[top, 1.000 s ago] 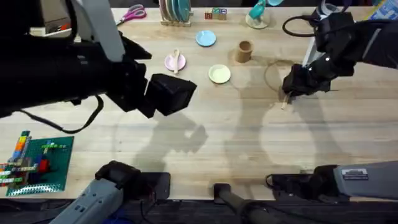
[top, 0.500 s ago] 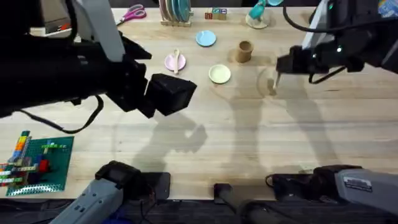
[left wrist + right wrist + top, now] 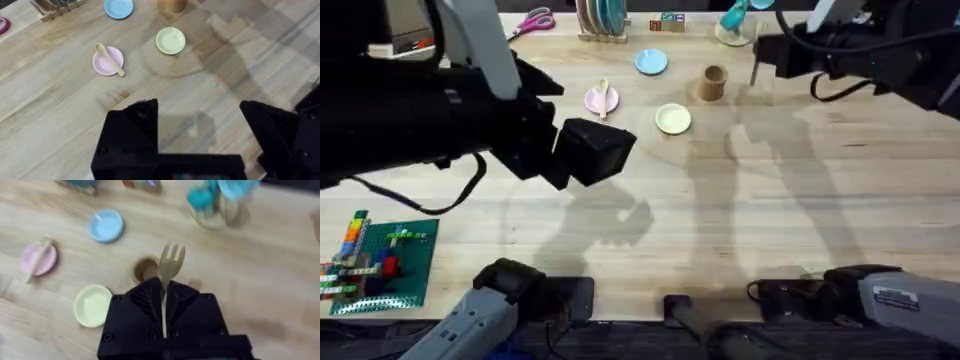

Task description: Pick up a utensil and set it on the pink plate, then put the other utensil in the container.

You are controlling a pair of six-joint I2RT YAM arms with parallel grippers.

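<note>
Right gripper point(image 3: 163, 311): fingers pressed together on the handle of the wooden fork point(image 3: 170, 265), which stands out ahead of them, tines leading. In the overhead view the same gripper point(image 3: 757, 58) sits above the far right part of the counter point(image 3: 740, 220), to the right of the tan cup point(image 3: 713, 82) and apart from it, the fork point(image 3: 753, 68) hanging as a thin pale sliver below the fingers.

Key relation: the cup lies toward the counter's middle from the fork. In the right wrist view the cup's open mouth point(image 3: 145, 269) shows just beside the tines, not under them. Fork's long axis runs roughly in line with the fingers (so a drop needs the tips brought over the mouth first, judged). Right arm is clearly the nearer one.

Spoon point(image 3: 604, 95) already lies on the pink plate point(image 3: 594, 100), handle overhanging the rim toward the counter's near edge; first half of the task looks done.

Left gripper point(image 3: 197, 145): fingers spread wide, nothing between them, raised above bare counter, well apart from the plates.

View difference: the right wrist view gives tines against cup mouth; the overhead gives the sideways offset. The left wrist view shows the spoon point(image 3: 110, 57) across the plate point(image 3: 102, 66) best, plus the blue plate point(image 3: 119, 7).
</note>
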